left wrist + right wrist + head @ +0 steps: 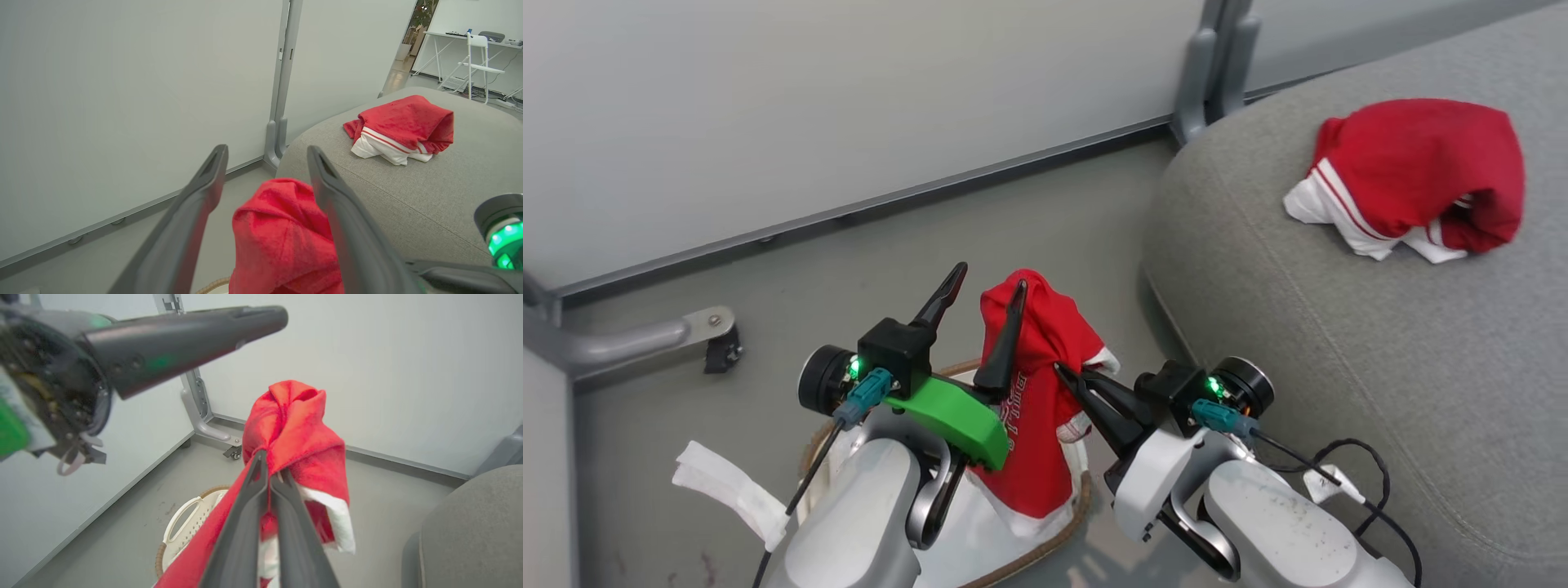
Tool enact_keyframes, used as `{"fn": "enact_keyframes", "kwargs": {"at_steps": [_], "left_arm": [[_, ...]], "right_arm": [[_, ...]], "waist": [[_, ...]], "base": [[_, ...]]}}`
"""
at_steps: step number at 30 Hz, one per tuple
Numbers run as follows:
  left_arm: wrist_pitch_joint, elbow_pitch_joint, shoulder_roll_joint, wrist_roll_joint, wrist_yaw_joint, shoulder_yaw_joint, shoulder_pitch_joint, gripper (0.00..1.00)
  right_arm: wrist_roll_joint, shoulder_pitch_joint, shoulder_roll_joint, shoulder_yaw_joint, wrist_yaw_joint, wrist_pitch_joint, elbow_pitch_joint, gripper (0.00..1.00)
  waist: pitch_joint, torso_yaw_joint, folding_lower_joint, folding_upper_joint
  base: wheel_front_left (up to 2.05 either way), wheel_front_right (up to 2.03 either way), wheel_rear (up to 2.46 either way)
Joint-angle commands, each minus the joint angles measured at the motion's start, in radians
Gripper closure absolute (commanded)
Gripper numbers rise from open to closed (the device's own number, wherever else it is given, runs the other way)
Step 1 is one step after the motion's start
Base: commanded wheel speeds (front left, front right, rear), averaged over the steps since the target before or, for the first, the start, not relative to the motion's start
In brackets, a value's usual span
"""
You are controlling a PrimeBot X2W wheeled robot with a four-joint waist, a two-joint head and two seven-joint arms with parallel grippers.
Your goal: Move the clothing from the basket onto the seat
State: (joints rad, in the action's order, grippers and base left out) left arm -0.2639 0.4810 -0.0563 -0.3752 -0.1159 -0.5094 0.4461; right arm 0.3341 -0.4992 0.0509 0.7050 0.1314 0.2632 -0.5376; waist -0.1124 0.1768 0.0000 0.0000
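Note:
A red garment with white trim [1039,359] hangs upright over the basket [1068,527], whose brown rim shows beneath my arms. My right gripper [1060,369] is shut on the garment's side; in the right wrist view its closed fingertips [267,462] pinch the red cloth [296,420] above the basket [184,524]. My left gripper [986,287] stands open near the garment's top, and in the left wrist view the cloth [280,237] shows between its spread fingers [212,171]. A second red and white garment [1417,175] lies on the grey seat [1339,343].
A pale wall panel with a grey post foot [1209,73] stands behind. A metal leg with a caster [715,339] is at the left. A white cloth strip [727,486] shows beside my left forearm. Cables [1347,469] trail by my right forearm.

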Motion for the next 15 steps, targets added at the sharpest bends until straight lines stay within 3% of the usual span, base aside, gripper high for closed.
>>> {"fn": "enact_keyframes", "kwargs": {"at_steps": [1,12,15], "left_arm": [[-0.001,-0.001,-0.008,0.006,-0.006,0.012,-0.018,0.0],[-0.001,-0.019,-0.003,0.038,-0.015,0.052,-0.073,0.0],[-0.001,-0.01,0.0,0.04,-0.015,0.03,-0.062,0.0]], "right_arm": [[0.001,0.018,0.002,-0.004,-0.001,0.002,0.012,1.0],[-0.023,0.078,0.001,-0.047,-0.001,0.002,0.06,1.0],[-0.044,0.095,0.003,-0.102,-0.001,0.002,0.074,1.0]], "waist": [[0.017,0.145,0.0,0.0],[0.041,0.343,0.0,0.0],[0.031,0.355,0.0,0.0]], "base": [[0.0,0.0,0.0],[0.0,0.0,0.0],[0.0,0.0,0.0]]}}
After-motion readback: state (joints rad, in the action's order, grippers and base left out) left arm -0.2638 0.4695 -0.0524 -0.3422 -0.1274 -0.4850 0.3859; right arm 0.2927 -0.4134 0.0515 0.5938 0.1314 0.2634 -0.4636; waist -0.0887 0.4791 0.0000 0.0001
